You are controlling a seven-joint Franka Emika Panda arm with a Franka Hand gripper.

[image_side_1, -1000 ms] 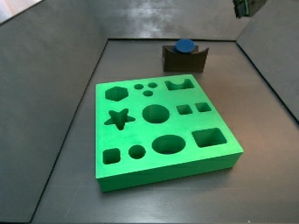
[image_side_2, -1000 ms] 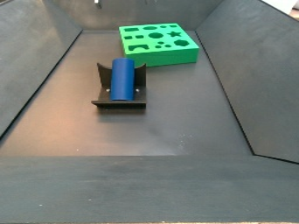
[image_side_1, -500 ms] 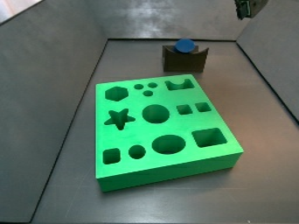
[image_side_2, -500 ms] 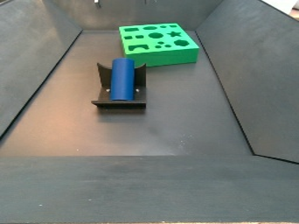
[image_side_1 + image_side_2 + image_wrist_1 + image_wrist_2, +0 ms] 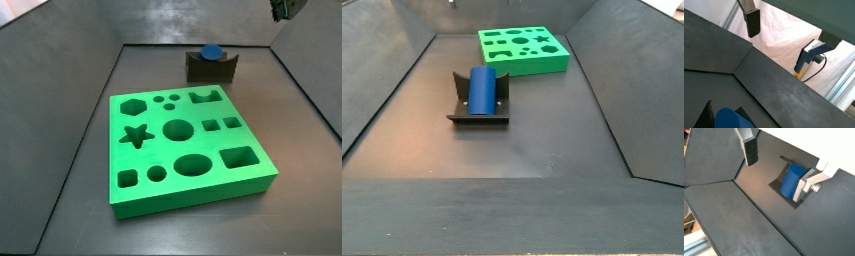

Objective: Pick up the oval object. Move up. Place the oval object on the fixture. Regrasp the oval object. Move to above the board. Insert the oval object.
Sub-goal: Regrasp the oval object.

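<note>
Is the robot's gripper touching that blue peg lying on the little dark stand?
Apart. In a wrist view the gripper is open, above the oval object, which lies in the fixture; nothing is between the fingers.

Even, soft light; faint shadows; dull sheen on dark floor; low-resolution, slightly blurry frames.

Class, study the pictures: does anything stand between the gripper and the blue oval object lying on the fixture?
Nothing visible does. The oval object lies uncovered in the fixture, and the gripper hangs high above it, fingers spread and empty, with only open air between. The board sits apart.
</note>
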